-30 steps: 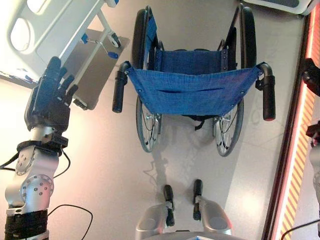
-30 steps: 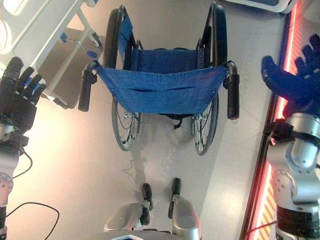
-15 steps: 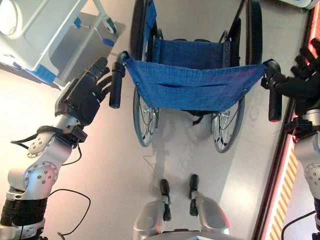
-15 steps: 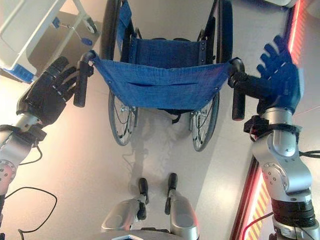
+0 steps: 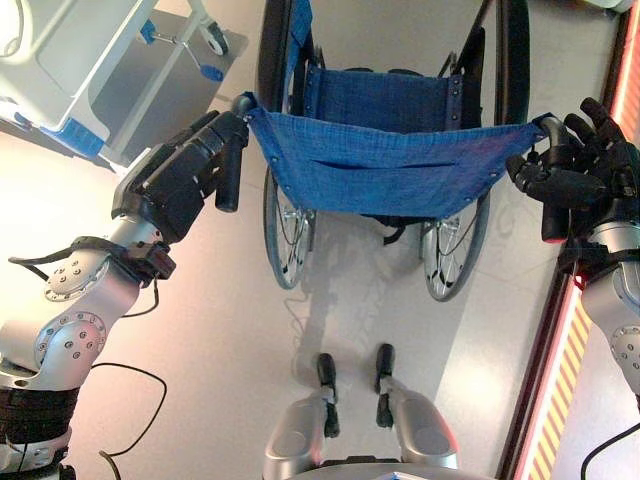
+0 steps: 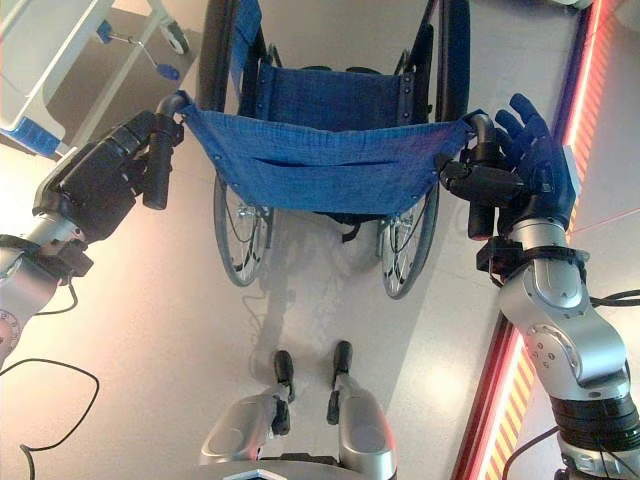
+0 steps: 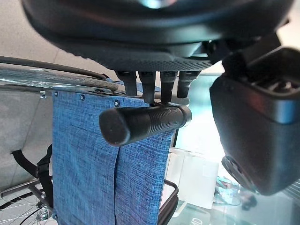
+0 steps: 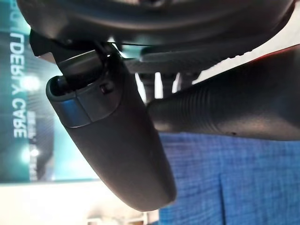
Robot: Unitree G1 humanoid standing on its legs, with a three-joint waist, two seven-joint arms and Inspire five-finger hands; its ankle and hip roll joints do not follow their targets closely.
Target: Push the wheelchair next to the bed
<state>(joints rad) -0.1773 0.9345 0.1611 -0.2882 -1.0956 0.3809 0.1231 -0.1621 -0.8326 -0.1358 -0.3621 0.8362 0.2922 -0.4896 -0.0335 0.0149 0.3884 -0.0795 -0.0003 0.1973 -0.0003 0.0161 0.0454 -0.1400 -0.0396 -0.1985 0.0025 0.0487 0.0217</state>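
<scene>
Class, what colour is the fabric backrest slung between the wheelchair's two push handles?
The woven fabric backrest is blue with a denim-like weave, clearest in the left eye view.

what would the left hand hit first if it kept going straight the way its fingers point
Most likely the wheelchair's left push handle. The left hand points its straight fingers right at that black grip, and in the left wrist view the fingertips sit just behind it. Whether they already touch is unclear.

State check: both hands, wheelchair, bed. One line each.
Left hand: open, fingers straight, at the left push handle, not closed round it.
Right hand: open, fingers spread, thumb across the right push handle.
Wheelchair: unfolded, upright, seat empty, back toward the robot.
Bed: ahead on the robot's left, apart from the wheelchair.
</scene>
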